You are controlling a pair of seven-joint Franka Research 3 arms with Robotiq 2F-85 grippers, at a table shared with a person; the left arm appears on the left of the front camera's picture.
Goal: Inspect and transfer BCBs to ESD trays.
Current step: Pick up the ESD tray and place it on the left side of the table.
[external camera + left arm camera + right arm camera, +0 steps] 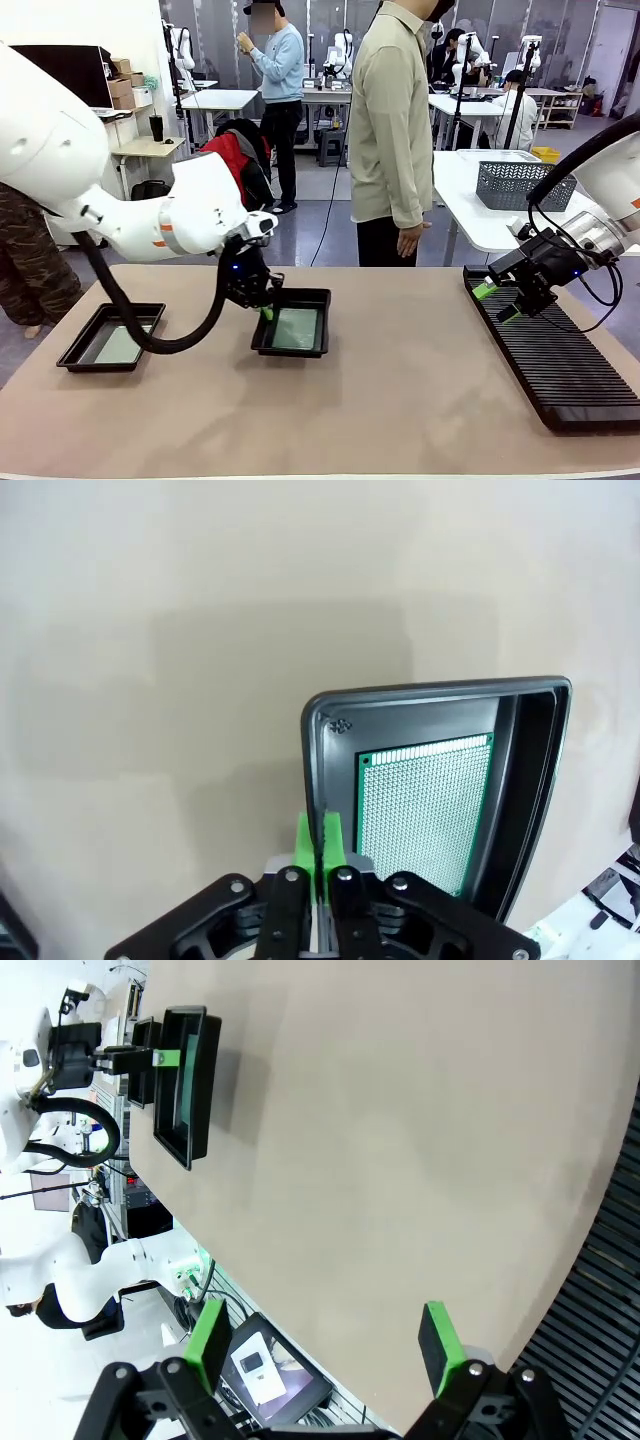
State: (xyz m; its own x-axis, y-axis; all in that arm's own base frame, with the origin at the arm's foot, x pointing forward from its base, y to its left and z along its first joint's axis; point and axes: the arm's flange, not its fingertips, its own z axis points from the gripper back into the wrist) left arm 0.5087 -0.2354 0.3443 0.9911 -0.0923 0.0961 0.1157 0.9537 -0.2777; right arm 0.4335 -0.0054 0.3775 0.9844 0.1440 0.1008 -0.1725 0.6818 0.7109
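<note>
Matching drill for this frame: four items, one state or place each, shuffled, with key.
Items
1. left gripper
2. right gripper
3. middle ESD tray
4. slotted rack

States
A. empty, at the table's right
B. jaws open, above the rack's far end
C. shut on the tray's rim
D. holds a green BCB, one side gripped

Pairs: 1-C, 2-B, 3-D, 4-A
</note>
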